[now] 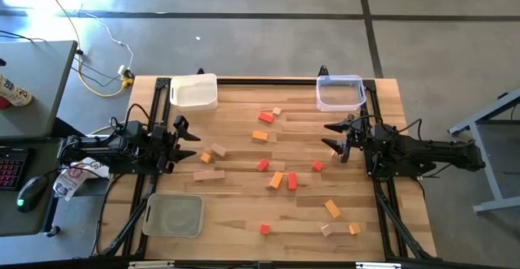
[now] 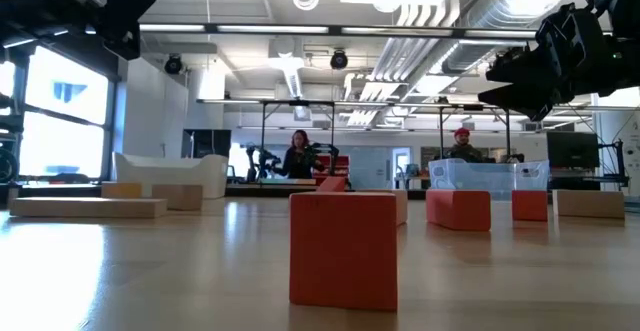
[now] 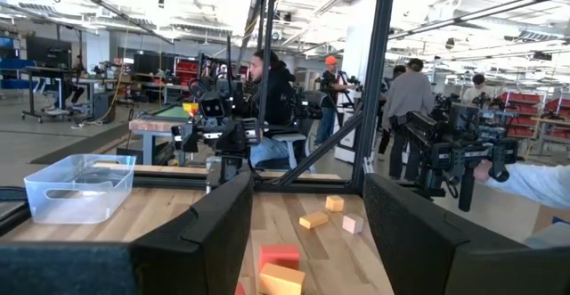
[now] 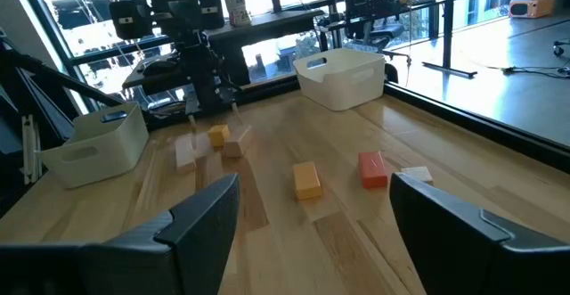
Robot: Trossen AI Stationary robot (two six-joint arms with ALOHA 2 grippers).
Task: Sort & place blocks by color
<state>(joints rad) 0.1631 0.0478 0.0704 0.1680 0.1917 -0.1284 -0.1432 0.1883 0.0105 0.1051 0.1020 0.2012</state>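
I read no legible text, labels, brands or numbers in any view. Packaging on side desk point(image 1: 11, 90) shows print, too small to make out.

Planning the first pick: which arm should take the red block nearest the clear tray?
Right, probably. The red block lies nearer the right tool, open above the table, than the left tool.
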